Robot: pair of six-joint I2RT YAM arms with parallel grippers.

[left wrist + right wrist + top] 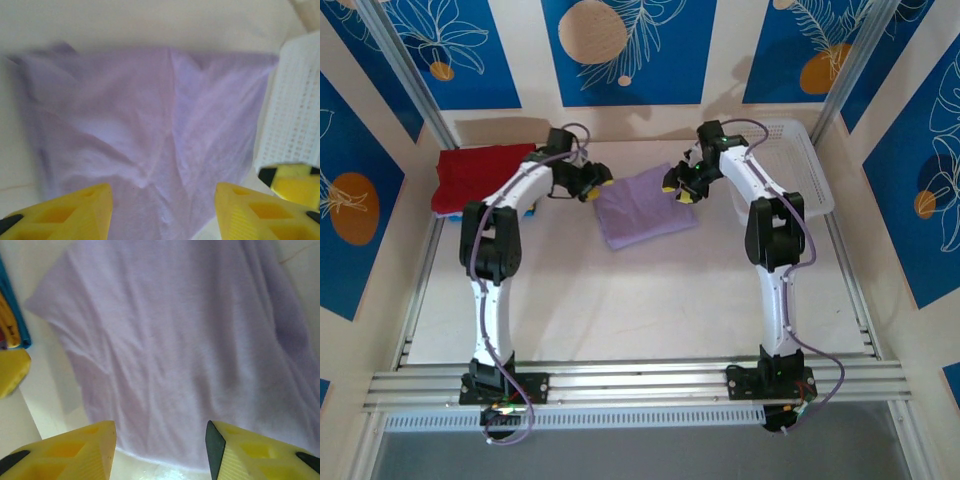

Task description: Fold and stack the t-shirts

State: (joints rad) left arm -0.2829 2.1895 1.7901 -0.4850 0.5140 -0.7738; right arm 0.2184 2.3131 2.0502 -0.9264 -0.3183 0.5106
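White table (620, 300), folded lavender tee (645, 207), both jaws half open, holding nothing.

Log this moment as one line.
lavender t-shirt: folded, flat on table | left gripper: open, at its left edge | right gripper: open, at its right edge | red t-shirt: folded, far left

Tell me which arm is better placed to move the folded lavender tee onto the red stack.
Left, probably. The left gripper sits at the left edge of the lavender tee, jaws open, on the side toward the red stack. The right gripper would have to cross over the tee.
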